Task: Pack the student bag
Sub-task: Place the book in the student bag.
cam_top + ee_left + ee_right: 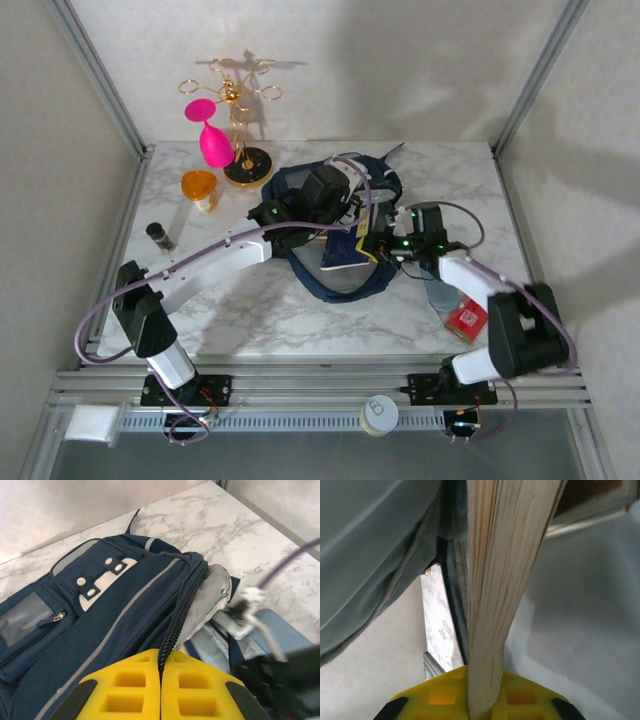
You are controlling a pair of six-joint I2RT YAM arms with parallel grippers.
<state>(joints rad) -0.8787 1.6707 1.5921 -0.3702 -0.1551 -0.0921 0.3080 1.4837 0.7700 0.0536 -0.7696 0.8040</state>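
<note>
The navy student bag (300, 185) lies on the marble table, its main opening held up. My left gripper (318, 192) is shut on the bag's zipper edge (172, 630); the pale grey lining (207, 600) gapes to the right of it. My right gripper (372, 243) is shut on a small navy book (345, 250), seen edge-on as cream pages (502, 580) between the yellow fingers (445, 695). The book reaches into the bag's mouth, with grey lining (375, 545) on both sides of it.
A gold stand (245, 150) with a pink glass (212, 140) and an orange cup (200, 188) sit at the back left. A small dark bottle (158, 235) stands at the left. A light blue case and a red packet (466, 320) lie at the right.
</note>
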